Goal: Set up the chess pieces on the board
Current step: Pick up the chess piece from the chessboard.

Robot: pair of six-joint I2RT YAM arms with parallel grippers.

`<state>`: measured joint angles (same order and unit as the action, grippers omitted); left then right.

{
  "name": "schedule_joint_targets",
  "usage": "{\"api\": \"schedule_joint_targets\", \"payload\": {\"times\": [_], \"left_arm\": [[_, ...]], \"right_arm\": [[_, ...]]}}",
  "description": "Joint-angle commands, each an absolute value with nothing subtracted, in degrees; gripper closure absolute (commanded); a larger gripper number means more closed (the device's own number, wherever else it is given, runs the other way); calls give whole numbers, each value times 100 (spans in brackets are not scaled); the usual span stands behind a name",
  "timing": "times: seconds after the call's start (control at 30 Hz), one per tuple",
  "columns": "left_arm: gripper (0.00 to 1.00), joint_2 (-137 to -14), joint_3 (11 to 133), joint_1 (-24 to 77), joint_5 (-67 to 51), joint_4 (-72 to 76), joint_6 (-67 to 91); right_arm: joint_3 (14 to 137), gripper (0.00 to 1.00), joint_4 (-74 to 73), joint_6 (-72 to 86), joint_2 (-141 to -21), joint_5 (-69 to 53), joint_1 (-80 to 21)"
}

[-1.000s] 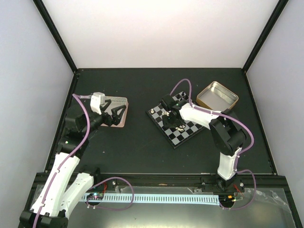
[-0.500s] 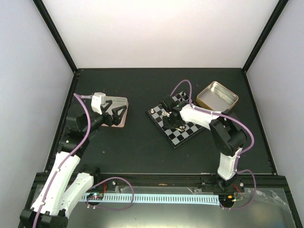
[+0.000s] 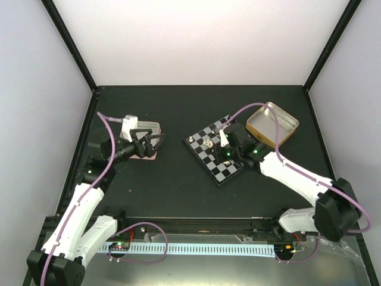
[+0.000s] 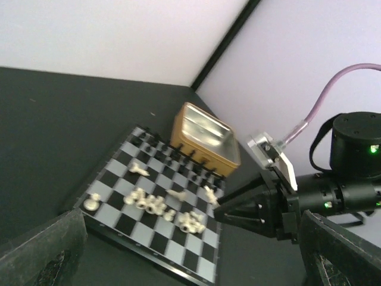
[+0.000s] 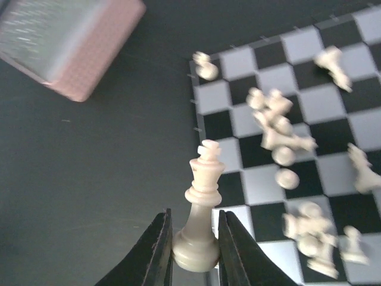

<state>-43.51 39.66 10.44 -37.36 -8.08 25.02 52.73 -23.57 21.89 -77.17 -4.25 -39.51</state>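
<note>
The right end effector [image 5: 195, 245] is closed narrowly on the round base of one tall cream-white crowned piece [image 5: 203, 189], holding it over the left edge of the board [image 3: 204, 156]; whether the base touches a square cannot be told. The board sits right of centre on the dark worktop [image 3: 172, 185]. Other cream-white chess pieces [image 4: 156, 204] lie toppled and bunched across its middle squares, while black pieces [image 4: 178, 156] stand in a row along the far edge. Judged by appearance, the pieces are light, rigid and smooth, widest at their round bases, and likely to tip or roll if nudged. The base or the lower stem offers the surest hold, as the crown is thin and tapering. A silver tin [image 3: 272, 124] lies open just beyond the board's far right corner, and its interior shows nothing in it. A pink-sided tin [image 5: 80, 50] rests well to the left; its contents cannot be made out. The left end effector [image 3: 150, 143] hovers over that tin with its jaws spread wide, holding nothing.
</note>
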Motion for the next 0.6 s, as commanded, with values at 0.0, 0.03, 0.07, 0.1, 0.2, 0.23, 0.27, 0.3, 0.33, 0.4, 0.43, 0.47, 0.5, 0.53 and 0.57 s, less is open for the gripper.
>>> {"api": "schedule_joint_targets", "payload": {"times": [0.0,0.03,0.07,0.1,0.2,0.23,0.27,0.3,0.33,0.4,0.43,0.47,0.5,0.53,0.57], "left_arm": [[1,-4585,4009,1142,-4943,-12,3272],[1,-4651,4047,1198,-5145,47,3377],[1,-4706,4100,1244,-5293,51,3463],[1,-4754,4151,1293,-5393,40,3543],[1,-4930,4273,1413,-5587,43,3828],[1,-5009,4310,1468,-5640,83,3940],[1,-5058,4346,1544,-5702,131,4026],[1,-5152,4383,1606,-5749,165,4100],[2,-5233,4439,1698,-5789,182,4153],[4,-5402,4570,1896,-5846,181,4193],[6,-5497,4637,1994,-5859,184,4194],[9,-5580,4725,2113,-5869,178,4195],[13,-5688,4790,2182,-5865,166,4175],[17,-5783,4846,2240,-5863,136,4155],[21,-5874,4911,2288,-5862,96,4124]], "right_arm": [[4969,89,-932,1636,-7085,-1900,-3965],[4944,89,-766,1605,-6903,-2169,-3965],[4928,89,-615,1561,-6830,-2420,-3970],[4924,89,-481,1518,-6704,-2635,-3972],[4914,89,-181,1315,-6531,-3239,-3965],[4921,89,-129,1256,-6508,-3376,-3965],[4937,88,-108,1178,-6491,-3495,-3968],[4958,88,-110,1106,-6502,-3592,-3968],[4987,88,-132,1026,-6516,-3675,-3970],[5044,88,-200,863,-6536,-3836,-3972],[5080,88,-236,796,-6560,-3898,-3973],[5100,88,-288,742,-6577,-3972,-3973],[5124,88,-341,690,-6595,-4010,-3966],[5148,88,-385,643,-6618,-4042,-3965],[5162,88,-423,622,-6630,-4073,-3971]]}}
